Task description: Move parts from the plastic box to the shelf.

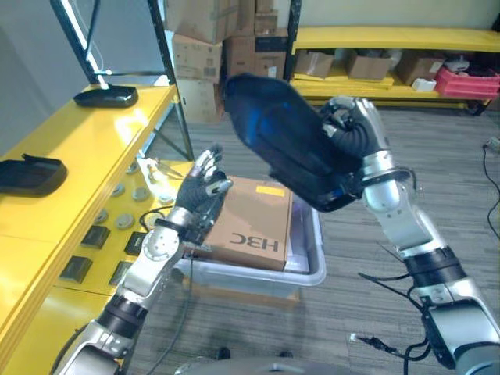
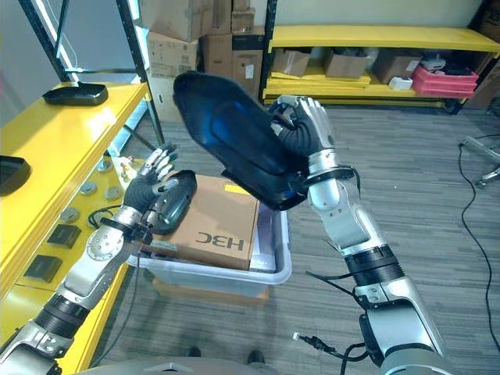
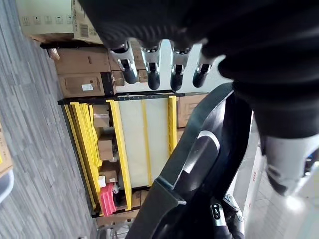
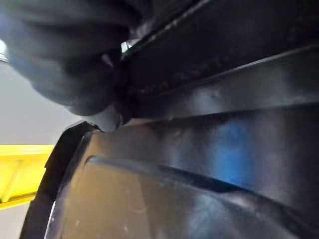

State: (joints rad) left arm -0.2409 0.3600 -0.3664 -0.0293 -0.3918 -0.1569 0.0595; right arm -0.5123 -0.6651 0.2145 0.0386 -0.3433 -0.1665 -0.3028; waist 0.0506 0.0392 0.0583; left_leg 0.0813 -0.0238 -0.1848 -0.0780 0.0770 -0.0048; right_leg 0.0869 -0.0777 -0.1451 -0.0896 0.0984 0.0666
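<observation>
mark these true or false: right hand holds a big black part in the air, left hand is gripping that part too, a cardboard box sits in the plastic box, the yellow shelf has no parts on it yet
1. The right hand holds a large black part in the air. True.
2. The left hand grips that part too. False: it is raised beside it, fingers open, holding nothing.
3. A cardboard box sits in the plastic box. True.
4. The yellow shelf has no parts on it. False: two black parts, one at the back and one nearer, already lie there.
</observation>
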